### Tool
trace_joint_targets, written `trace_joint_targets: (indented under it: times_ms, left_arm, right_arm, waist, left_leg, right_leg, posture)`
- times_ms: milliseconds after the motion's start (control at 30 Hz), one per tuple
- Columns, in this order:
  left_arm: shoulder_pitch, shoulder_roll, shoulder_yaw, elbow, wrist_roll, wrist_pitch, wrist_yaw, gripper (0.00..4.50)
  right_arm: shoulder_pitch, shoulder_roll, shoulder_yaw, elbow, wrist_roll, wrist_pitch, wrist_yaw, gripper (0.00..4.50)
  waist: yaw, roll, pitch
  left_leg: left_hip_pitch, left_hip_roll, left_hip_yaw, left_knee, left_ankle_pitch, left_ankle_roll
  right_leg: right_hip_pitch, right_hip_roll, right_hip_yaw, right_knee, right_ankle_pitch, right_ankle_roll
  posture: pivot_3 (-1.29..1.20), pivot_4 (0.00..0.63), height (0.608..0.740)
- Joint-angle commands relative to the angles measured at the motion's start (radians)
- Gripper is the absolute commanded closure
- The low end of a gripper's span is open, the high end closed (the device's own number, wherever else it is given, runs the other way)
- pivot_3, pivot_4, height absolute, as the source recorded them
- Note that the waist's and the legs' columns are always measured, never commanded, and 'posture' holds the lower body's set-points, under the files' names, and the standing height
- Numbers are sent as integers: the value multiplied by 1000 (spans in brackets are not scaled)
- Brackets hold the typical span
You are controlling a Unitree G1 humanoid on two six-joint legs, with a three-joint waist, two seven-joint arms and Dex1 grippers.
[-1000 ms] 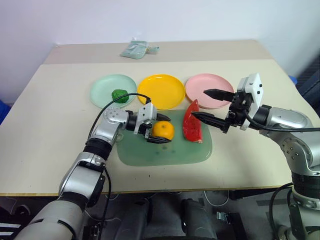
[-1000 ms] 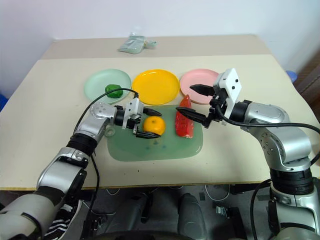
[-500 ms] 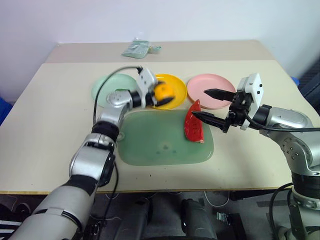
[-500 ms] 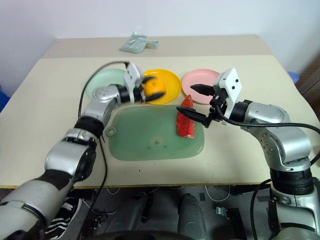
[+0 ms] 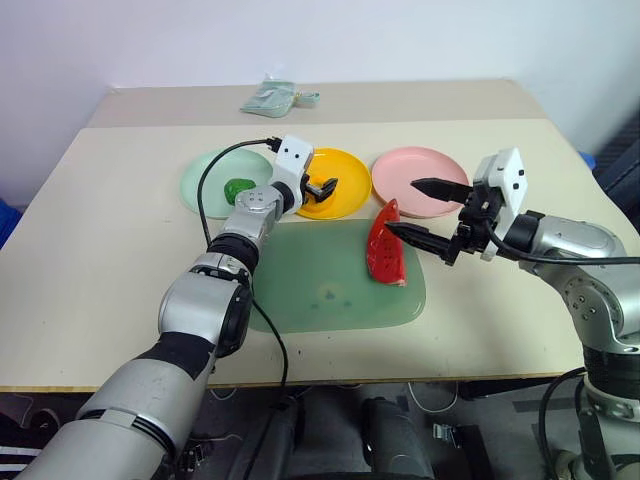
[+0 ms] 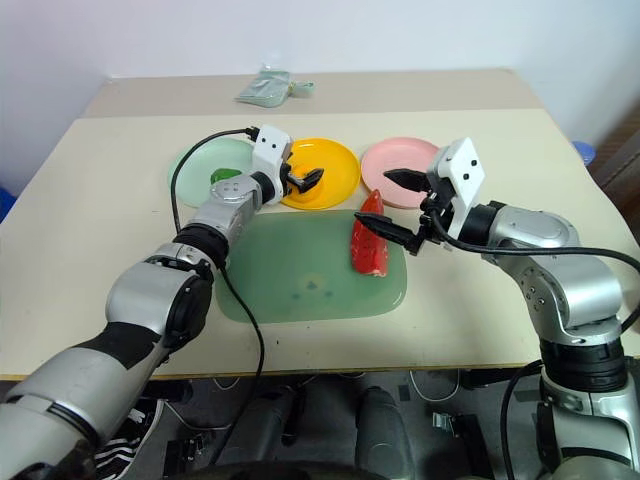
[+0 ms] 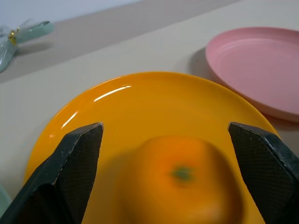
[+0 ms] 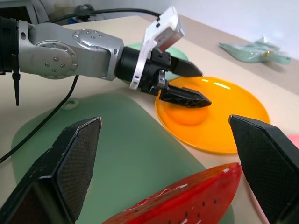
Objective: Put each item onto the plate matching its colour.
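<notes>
My left gripper (image 5: 326,188) is open over the yellow plate (image 5: 350,170). The orange fruit (image 7: 182,186) shows blurred between its spread fingers (image 7: 74,158), low over that plate; I cannot tell if it rests there. The dark green lump (image 5: 238,189) lies on the mint plate (image 5: 205,180). The red wedge (image 5: 384,247) stands on the right end of the green board (image 5: 320,295). My right gripper (image 5: 403,208) is open with nothing in it, its lower fingertip close to the wedge's top. Nothing lies on the pink plate (image 5: 425,170).
A small pale-green pouch (image 5: 270,98) lies at the table's far edge, behind the plates. A black cable (image 5: 215,175) loops from my left arm over the mint plate. Bare tabletop lies to the left of and in front of the board.
My left gripper carried the orange fruit from the board up to the yellow plate, then opened and let it go. The right arm has not moved.
</notes>
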State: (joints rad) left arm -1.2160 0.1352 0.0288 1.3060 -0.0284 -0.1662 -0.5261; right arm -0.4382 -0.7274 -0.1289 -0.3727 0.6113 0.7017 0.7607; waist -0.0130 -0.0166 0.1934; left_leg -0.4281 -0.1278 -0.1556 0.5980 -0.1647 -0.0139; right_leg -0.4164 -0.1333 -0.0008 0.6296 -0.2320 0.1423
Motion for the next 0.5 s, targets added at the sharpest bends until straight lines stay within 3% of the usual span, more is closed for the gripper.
trace_joint_targets:
  times_ms: [33,167,300,500]
  left_arm:
    - [-12,40,24,-90,-48,-74,-256,48]
    - [71,128,6,-179,-70,-165,-543,48]
    - [200,231,47,-420,-259,14,-950,48]
    - [458,436,2,-771,-375,169,-1088,48]
  right_arm:
    - [-17,4,-7,-47,-1,21,-46,0]
    - [-58,11,58,-8,-82,84,-143,0]
    - [-98,38,69,6,-101,191,-235,0]
    - [-149,100,27,-25,-44,465,-360,0]
  waist:
    - [0,0,0]
    - [-8,1,-1]
    - [-11,1,-1]
    - [-7,2,-1]
  left_leg:
    - [0,0,0,0,0,0]
    - [1,1,5,0,0,0]
    - [1,1,6,-1,0,0]
    - [0,2,3,-1,0,0]
  right_leg:
    - [0,0,0,0,0,0]
    - [0,0,1,0,0,0]
    - [-2,0,2,1,0,-1]
    - [-3,1,5,1,1,-2]
  posture:
    - [0,150,740]
    - [0,150,740]
    - [0,150,740]
    - [0,150,740]
